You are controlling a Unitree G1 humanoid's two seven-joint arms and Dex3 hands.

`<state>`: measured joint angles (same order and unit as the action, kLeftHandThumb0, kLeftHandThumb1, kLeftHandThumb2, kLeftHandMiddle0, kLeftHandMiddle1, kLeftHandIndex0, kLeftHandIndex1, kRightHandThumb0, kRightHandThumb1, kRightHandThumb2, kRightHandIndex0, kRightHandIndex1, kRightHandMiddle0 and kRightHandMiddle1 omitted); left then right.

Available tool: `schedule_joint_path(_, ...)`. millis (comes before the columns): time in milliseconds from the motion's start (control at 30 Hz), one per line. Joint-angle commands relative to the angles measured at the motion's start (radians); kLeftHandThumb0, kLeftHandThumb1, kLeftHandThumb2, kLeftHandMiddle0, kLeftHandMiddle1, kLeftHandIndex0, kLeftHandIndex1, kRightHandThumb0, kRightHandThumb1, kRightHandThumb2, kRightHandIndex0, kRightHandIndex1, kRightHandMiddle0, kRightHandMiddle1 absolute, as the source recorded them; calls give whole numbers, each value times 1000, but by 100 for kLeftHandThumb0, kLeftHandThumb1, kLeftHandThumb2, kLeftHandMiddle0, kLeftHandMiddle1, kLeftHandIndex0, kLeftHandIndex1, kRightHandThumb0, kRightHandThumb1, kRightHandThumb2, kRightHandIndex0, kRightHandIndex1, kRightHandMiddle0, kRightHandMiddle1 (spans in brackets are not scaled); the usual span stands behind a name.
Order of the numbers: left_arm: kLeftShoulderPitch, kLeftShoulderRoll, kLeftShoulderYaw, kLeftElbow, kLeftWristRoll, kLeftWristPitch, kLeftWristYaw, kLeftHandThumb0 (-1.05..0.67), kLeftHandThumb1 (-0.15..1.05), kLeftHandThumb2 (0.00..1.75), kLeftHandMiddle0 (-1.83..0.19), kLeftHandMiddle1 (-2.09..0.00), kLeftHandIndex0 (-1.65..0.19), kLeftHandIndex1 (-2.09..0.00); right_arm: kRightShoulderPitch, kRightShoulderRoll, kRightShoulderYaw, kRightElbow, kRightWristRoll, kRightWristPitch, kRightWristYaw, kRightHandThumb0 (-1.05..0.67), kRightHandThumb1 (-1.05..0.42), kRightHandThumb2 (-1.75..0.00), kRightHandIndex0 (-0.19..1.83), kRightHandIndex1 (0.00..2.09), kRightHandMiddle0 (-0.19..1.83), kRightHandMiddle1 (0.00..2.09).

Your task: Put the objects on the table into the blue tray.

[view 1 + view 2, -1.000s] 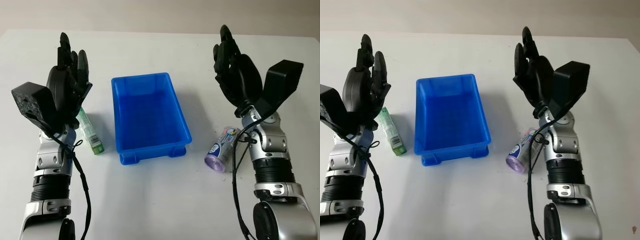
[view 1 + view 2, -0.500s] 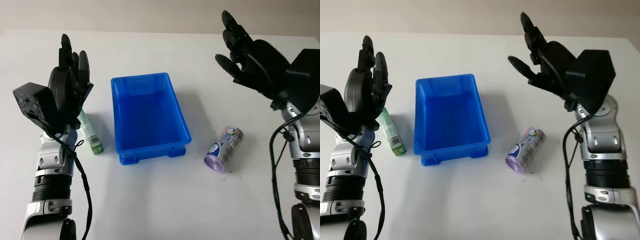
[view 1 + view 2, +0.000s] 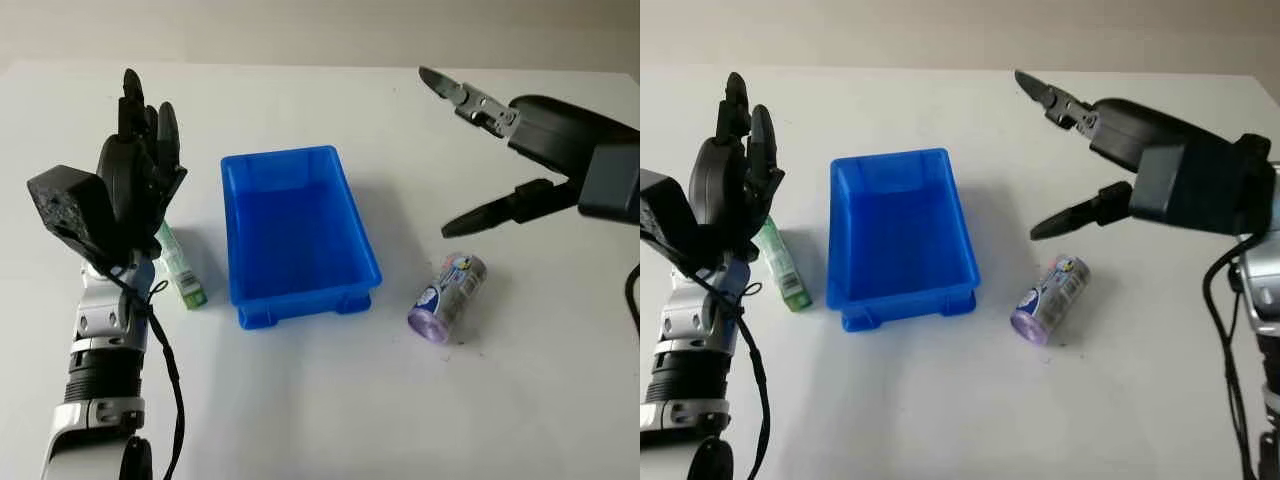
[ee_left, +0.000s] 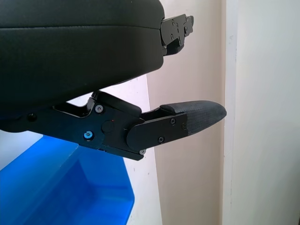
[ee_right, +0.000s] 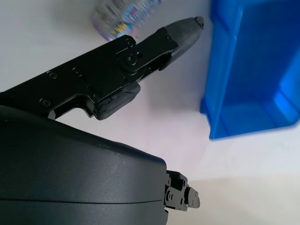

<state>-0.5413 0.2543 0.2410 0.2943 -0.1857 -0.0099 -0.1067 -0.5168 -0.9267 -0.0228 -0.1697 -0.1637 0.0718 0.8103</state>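
The right hand (image 3: 500,150) hangs open and empty at the upper right, above the purple can (image 3: 447,298), which lies on its side right of centre. The left hand (image 3: 135,180) stands open at the left, holding nothing, beside the green box (image 3: 180,268). Between them sits the blue tray (image 3: 300,232) on the white table (image 3: 320,400).

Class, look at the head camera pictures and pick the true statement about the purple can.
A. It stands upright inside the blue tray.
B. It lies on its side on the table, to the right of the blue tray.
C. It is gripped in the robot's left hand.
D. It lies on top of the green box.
B: the purple can lies on its side on the table, apart from the blue tray and on its right, below the open right hand.
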Motion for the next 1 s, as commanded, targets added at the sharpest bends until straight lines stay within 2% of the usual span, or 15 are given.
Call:
schedule_joint_path(0, -15, 15, 1, 4, 5, 1, -5, -69, 105, 63, 19, 0, 19, 0, 39, -49, 4, -45, -24, -42, 22, -60, -73, -3, -19, 3, -14, 5)
schedule_joint_path(167, -25, 21, 0, 27, 3, -11, -21, -68, 105, 64, 19, 0, 19, 0, 91, -109, 8, -62, -87, -187, 35, -57, -74, -5, -17, 5, -12, 6)
schedule_joint_path(400, -31, 22, 2, 39, 1, -18, -32, -68, 105, 64, 19, 0, 19, 0, 152, -103, 7, 15, -117, -415, -35, -56, -74, -5, -13, 7, -7, 7)
schedule_joint_path(533, -29, 28, 1, 35, 6, -19, -31, -67, 105, 64, 19, 0, 19, 0, 158, -105, 15, 35, -144, -469, -50, -60, -76, -6, -13, 6, -7, 6)
schedule_joint_path(567, -28, 29, 1, 34, 7, -18, -30, -68, 105, 64, 19, 0, 19, 0, 161, -105, 19, 43, -155, -486, -55, -66, -81, -8, -12, 6, -7, 6)
schedule_joint_path(667, -28, 30, -1, 29, 10, -13, -25, -68, 105, 64, 19, 0, 19, 0, 173, -97, 26, 62, -171, -518, -68, -69, -84, -8, -11, 6, -6, 6)
schedule_joint_path(767, -28, 29, -1, 28, 8, -12, -28, -68, 105, 64, 19, 0, 19, 0, 189, -83, 30, 88, -176, -546, -90, -67, -85, -7, -11, 6, -6, 6)
schedule_joint_path(967, -28, 30, -1, 30, 15, -17, -28, -68, 105, 65, 19, 0, 19, 0, 197, -71, 54, 153, -225, -585, -146, -47, -79, -5, -7, 7, -3, 6)
